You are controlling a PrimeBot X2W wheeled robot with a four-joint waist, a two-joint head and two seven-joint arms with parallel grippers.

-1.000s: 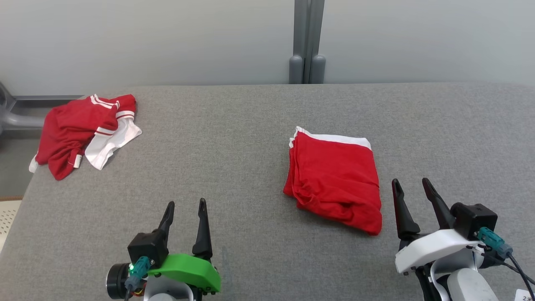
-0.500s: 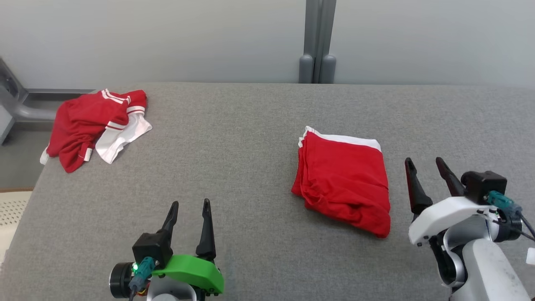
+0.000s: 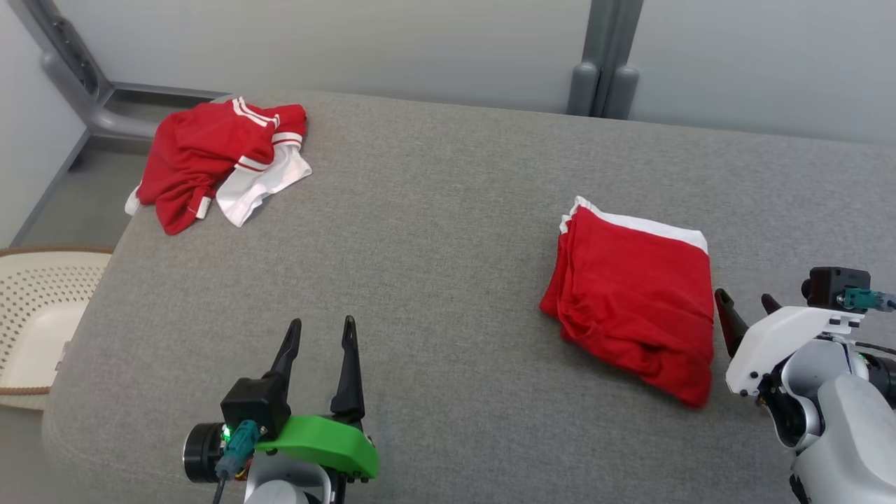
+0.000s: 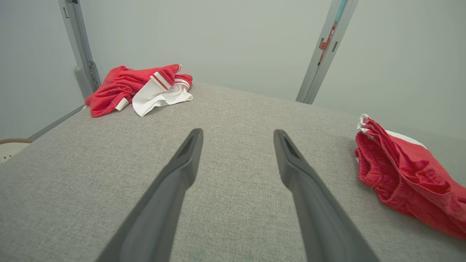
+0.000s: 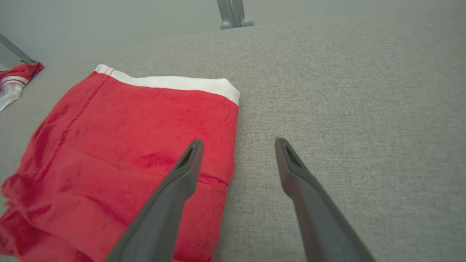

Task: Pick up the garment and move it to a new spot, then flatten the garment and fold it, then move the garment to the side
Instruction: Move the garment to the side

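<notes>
A crumpled red and white garment [image 3: 210, 150] lies at the far left corner of the grey fabric table [image 3: 434, 231]; it also shows as the crumpled garment [image 4: 127, 89] in the left wrist view. A folded red garment [image 3: 633, 294] with a white band lies flat on the right. My right gripper [image 3: 744, 297] stands open just beside its right edge. In the right wrist view the right gripper [image 5: 239, 141] has its left finger over the folded garment [image 5: 138, 145], holding nothing. My left gripper [image 3: 322, 323] is open over bare table near the front, far from both garments.
A cream perforated basket [image 3: 28, 294] stands on the floor off the table's left edge. A grey post [image 3: 605, 56] rises behind the table against the pale wall. A wide stretch of bare grey fabric lies between the two garments.
The head camera has turned left and tilted, bringing the basket into view. Both garments lie as before. The right arm sits lower and nearer the frame's right edge. Both grippers stay open.
</notes>
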